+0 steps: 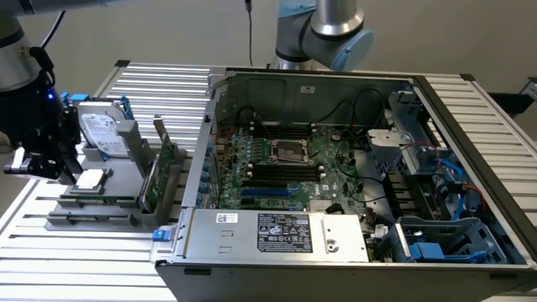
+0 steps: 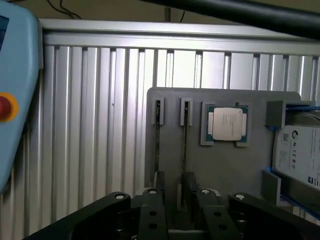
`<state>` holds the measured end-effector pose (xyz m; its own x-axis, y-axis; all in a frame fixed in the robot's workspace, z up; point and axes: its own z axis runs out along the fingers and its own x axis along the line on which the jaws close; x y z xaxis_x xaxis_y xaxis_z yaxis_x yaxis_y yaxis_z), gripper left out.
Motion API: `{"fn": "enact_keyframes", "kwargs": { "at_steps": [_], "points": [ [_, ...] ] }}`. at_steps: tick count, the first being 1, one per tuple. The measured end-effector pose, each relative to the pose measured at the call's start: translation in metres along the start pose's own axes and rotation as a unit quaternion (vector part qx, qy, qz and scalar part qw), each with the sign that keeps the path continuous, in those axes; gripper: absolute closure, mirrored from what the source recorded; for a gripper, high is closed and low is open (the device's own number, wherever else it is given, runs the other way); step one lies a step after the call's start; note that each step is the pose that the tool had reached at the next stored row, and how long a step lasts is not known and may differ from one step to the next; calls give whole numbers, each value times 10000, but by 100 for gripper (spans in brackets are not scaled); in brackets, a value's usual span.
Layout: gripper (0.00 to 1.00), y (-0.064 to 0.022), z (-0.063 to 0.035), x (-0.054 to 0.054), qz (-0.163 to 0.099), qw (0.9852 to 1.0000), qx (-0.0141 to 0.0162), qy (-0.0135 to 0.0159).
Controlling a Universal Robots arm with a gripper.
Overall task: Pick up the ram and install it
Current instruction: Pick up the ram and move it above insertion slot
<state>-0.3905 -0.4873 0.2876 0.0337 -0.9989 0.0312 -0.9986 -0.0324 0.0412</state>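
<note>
**Spotter A:** Well, start at the exterior view's left. Your gripper [image 1: 60, 171] hangs over the near end of the grey holder [image 1: 117, 189], which sits on the slatted table [image 1: 84, 270]. From that side you can make out the fingertips, because they are dark against the lighter holder.

**Spotter B:** Look at your wrist view too. Your fingers [image 2: 152, 215] stand a little apart, with bare holder showing in the gap. So the jaws are part open and have hold of nothing.

**Spotter A:** Your ram [image 2: 185, 142] is in the holder, standing on edge in a slot, in line with that gap. A second stick [image 2: 157, 142] stands in the slot just beside it.

**Spotter B:** You see both sticks edge-on, so their chips are hidden. The fingers cover the slot ends nearest the gripper. Neither pad touches the ram.

**Spotter A:** Moving right in the exterior view, your CPU [image 1: 90, 179] lies flat in its pocket. The drive [image 1: 105, 135] stands behind it. The card [image 1: 163, 170] stands upright at the holder's far edge, just beside the open case [image 1: 336, 88].

**Spotter B:** Inside the case, the board [image 1: 336, 182] shows long black slots [image 1: 285, 170] beside the socket. Cables cross its right part. Your arm [image 1: 17, 63] is cut off at the frame's left edge.
</note>
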Motion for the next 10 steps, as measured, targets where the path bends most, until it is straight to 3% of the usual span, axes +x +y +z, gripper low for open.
{"fn": "enact_keyframes", "kwargs": {
  "at_steps": [5, 10],
  "points": [
    [69, 1, 93, 98, -5, 10000, 0, -5],
    [69, -13, 185, 110, -59, 10000, 2, -3]
  ]
}}
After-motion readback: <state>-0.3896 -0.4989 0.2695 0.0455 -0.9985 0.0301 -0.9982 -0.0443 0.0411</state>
